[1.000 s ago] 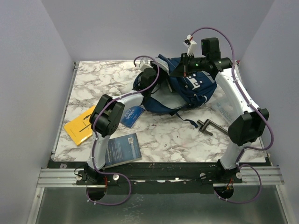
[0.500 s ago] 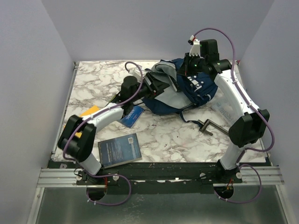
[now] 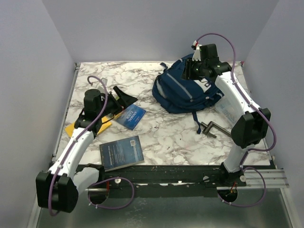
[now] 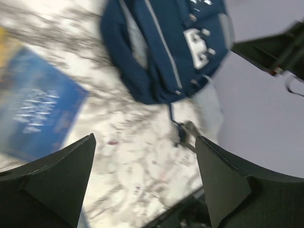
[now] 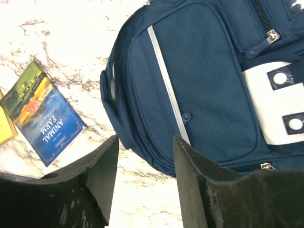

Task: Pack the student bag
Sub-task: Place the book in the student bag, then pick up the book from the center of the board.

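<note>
We list 1 student bag (image 3: pixel 185 92) at far right, under the right gripper (image 3: pixel 190 70), jaws apart, empty. The left gripper (image 3: pixel 118 97) gapes empty near the Animal Farm book (image 3: pixel 132 117). We judge book-fetching in hand — next, clamp its edge.

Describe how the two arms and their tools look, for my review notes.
The left arm and right arm have white link shells and black joint housings, each with a purple cable looping along it. The left tool and right tool each end in two broad, matte black, wedge-shaped fingers.
</note>
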Controlling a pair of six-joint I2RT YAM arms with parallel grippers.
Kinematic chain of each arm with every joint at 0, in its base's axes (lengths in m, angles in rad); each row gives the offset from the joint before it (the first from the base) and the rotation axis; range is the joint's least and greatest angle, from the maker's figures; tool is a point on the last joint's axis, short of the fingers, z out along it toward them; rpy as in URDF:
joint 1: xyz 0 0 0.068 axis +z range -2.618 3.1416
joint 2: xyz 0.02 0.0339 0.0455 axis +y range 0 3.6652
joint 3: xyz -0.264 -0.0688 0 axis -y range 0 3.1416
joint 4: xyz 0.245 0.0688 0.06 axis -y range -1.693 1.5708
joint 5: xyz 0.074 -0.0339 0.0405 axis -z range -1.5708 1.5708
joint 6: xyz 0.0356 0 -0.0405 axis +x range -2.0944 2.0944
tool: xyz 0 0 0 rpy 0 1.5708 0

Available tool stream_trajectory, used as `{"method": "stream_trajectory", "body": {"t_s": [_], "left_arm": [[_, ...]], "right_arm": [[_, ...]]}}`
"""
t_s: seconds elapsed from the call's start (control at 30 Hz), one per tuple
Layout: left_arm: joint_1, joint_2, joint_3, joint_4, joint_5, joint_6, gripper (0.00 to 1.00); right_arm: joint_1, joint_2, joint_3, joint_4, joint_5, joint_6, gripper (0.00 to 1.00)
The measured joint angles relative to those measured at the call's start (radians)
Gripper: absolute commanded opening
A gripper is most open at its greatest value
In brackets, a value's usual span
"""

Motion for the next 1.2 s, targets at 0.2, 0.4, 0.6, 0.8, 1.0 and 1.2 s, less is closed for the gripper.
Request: {"method": "stream_trajectory", "body": {"t_s": [0.2, 0.4, 0.6, 0.8, 1.0, 1.2], "left_arm": [[0.154, -0.063, 0.016, -0.229, -0.148, 0.127, 0.89], [0.161, -0.095, -0.097, -0.317, -0.220, 0.111, 0.89], [0.161, -0.102, -0.279, -0.336, -0.220, 0.010, 0.88], [0.154, -0.198, -0.398, -0.297, -0.233, -0.071, 0.88], [0.154, -0.248, -0.454, -0.235, -0.242, -0.121, 0.87], [0.153, -0.252, -0.476, -0.196, -0.243, -0.142, 0.87]], "right_arm": [[0.095, -0.003, 0.000, -0.034, 0.102, 0.053, 0.65], [0.332, -0.128, -0.232, 0.060, 0.088, 0.180, 0.68], [0.492, -0.216, -0.693, 0.406, -0.192, 0.465, 0.69], [0.584, -0.143, -0.899, 0.663, -0.319, 0.703, 0.68], [0.643, -0.092, -0.922, 0.801, -0.355, 0.814, 0.68], [0.662, -0.048, -0.953, 0.857, -0.374, 0.866, 0.68]]}}
